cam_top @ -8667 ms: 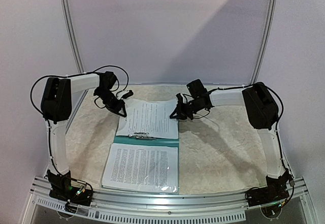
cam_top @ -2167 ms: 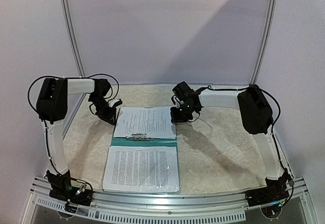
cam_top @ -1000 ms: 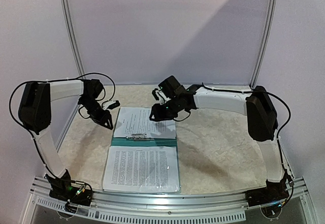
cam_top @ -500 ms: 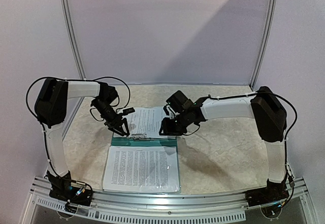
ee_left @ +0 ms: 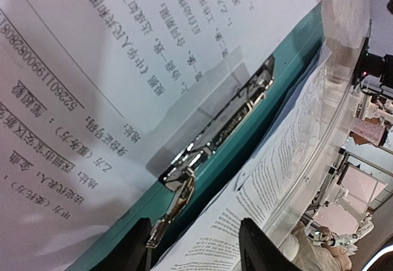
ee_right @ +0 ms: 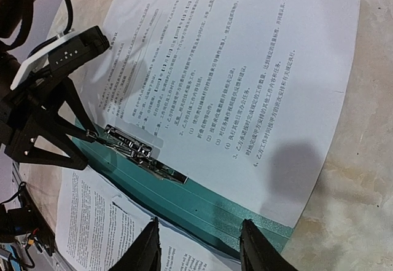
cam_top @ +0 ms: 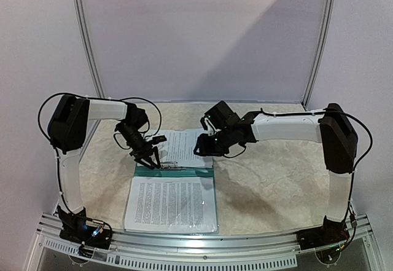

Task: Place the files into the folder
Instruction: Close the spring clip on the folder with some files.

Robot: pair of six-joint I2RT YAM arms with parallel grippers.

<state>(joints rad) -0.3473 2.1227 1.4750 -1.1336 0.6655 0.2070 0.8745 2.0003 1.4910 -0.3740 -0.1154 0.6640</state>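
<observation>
Black left gripper (cam_top: 151, 159) stands half-spread and empty, its fingers (ee_left: 255, 249) straddling the left lever tip of the silver clip (cam_top: 169, 167). It would do best to seat square on the lever and lift straight up, so no paper drags. Teal folder (cam_top: 190, 173) lies open between the arms, files (cam_top: 172, 203) on both halves, the clip's long axis left-right and its lever pointing left. Right gripper (cam_top: 200, 148) hovers part-open and empty over the far sheet (cam_top: 182, 142), placed to steady it.

Table (cam_top: 270, 185) with a cream, mottled surface, bounded at the near edge by a metal rail (cam_top: 202, 241). The teal folder (cam_top: 184, 172) is laid flat left of centre. Printed near files (cam_top: 172, 203) are carried on it. A far sheet (cam_top: 184, 145) is spread beyond the teal strip, its far corner resting on the table.
</observation>
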